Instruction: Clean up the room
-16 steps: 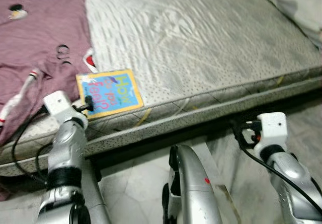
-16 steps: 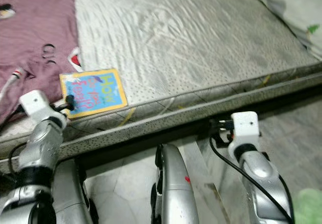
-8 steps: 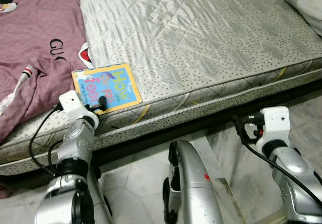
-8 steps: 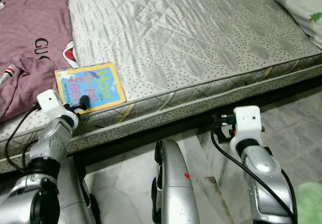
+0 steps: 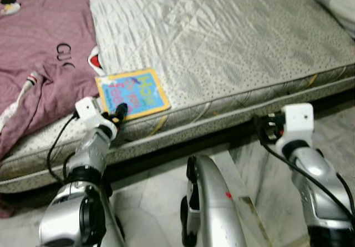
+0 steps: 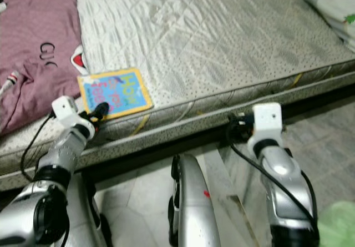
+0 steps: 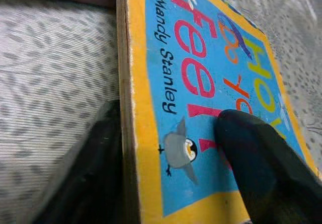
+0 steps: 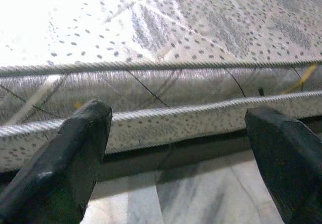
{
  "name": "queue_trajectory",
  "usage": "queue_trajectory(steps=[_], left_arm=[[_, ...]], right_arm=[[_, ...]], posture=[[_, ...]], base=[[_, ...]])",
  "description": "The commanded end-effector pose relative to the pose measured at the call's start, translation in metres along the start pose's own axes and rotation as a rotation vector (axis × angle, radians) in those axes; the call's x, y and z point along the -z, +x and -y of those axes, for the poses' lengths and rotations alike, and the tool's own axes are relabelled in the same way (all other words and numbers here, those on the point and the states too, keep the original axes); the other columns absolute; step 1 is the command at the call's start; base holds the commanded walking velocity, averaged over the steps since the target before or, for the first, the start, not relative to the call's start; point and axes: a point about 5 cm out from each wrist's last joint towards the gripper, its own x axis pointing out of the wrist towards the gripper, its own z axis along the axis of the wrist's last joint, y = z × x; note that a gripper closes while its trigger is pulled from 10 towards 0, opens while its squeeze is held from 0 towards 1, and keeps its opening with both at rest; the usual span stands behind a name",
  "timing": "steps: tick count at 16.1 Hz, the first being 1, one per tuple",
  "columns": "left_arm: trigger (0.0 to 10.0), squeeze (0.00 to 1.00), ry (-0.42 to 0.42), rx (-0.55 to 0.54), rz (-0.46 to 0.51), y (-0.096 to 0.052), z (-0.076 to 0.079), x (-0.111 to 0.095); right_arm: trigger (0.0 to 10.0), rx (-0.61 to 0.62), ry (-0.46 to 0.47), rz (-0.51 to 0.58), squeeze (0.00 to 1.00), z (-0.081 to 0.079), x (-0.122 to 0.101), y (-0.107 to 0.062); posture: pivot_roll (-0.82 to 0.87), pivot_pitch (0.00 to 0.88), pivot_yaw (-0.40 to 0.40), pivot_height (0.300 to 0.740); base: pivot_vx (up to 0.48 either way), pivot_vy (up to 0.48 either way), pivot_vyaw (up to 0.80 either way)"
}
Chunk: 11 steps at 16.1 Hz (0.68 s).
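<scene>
Left wrist view puts the children's book [image 7: 201, 78] right at my fingertips: one black finger [image 7: 256, 168] lies on the blue cover near the little penguin, the other [image 7: 85, 173] sits low against the mattress beside the yellow edge. So my left gripper [image 5: 115, 115] straddles the book's left edge, the board between its two fingers, narrowed around it. Whether I am already pressing on it I cannot tell for sure, but it reads as a pinch.

From the head views, the book lies flat on the grey quilted mattress [image 5: 233, 41], close to the bed's front edge, with its long axis running from left to right. Its far left corner touches the maroon blanket spread over the left part of the bed. The book sits straight ahead of my left arm, so that arm is plainly the nearer one.

My right gripper [image 5: 265, 129] hangs well apart, down beside the mattress's side seam over the marble floor [image 5: 155, 197], its fingers spread wide and holding nothing.

I judge the lift turns on that left edge: the book has to come up and back toward me, and a thin grip on one end could let the far end sag or slip.
</scene>
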Motion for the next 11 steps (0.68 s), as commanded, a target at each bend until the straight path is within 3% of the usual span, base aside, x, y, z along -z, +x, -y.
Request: queue_trajectory(steps=[1,5,11], left_arm=[[0.0,0.0,-0.021,0.026,-0.033,0.0,0.003,0.008],[0.0,0.0,-0.016,0.052,-0.023,0.0,-0.001,0.004],[0.0,0.0,-0.005,0.046,-0.011,0.003,-0.002,-0.002]], right_arm=[[10.0,0.014,-0.002,-0.006,0.0,0.001,0.003,0.001],[10.0,0.001,0.023,0.024,0.0,-0.012,-0.001,0.013],[10.0,0.004,0.025,0.047,0.0,-0.014,-0.003,0.02]], posture=[[-0.28,0.135,-0.078,0.523],[-0.26,0.11,-0.064,0.523],[-0.25,0.093,-0.058,0.523]], base=[[0.0,0.0,0.0],[0.0,0.0,0.0],[0.0,0.0,0.0]])
